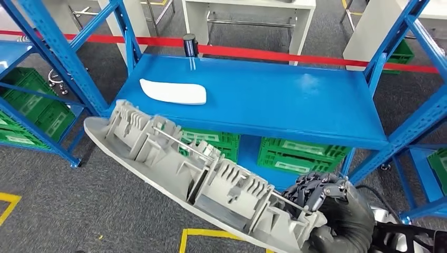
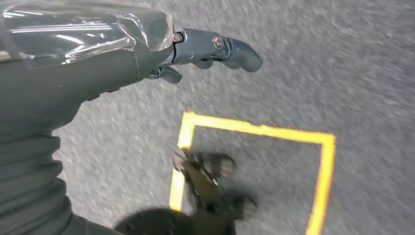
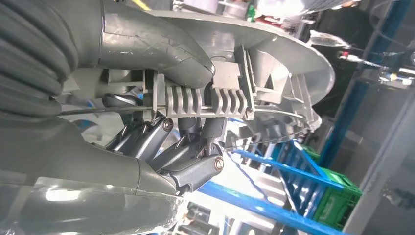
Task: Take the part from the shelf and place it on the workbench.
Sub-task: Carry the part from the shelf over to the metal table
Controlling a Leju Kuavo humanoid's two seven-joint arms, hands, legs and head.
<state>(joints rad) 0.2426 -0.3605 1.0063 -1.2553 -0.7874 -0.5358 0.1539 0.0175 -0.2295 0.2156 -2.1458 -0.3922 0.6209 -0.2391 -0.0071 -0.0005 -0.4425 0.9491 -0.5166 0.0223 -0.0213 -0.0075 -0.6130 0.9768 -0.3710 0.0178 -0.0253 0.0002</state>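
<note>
A long grey ribbed plastic part (image 1: 190, 168) is lifted in front of the blue shelf (image 1: 274, 100), slanting from upper left to lower right. My right hand (image 1: 337, 211) grips its lower right end; in the right wrist view the thumb and the dark fingers (image 3: 191, 152) clamp the part (image 3: 244, 93) from both sides. A smaller white part (image 1: 173, 91) lies on the left of the shelf board. My left hand (image 2: 195, 54) hangs over the grey floor with its fingers curled and holds nothing.
Green crates (image 1: 295, 155) sit under the shelf board, and more crates (image 1: 31, 105) stand in the left rack. A dark cylinder (image 1: 190, 45) stands at the shelf's back edge. Red tape (image 1: 295, 57) and yellow floor markings (image 2: 254, 129) cross the grey carpet. White benches (image 1: 248, 16) stand behind.
</note>
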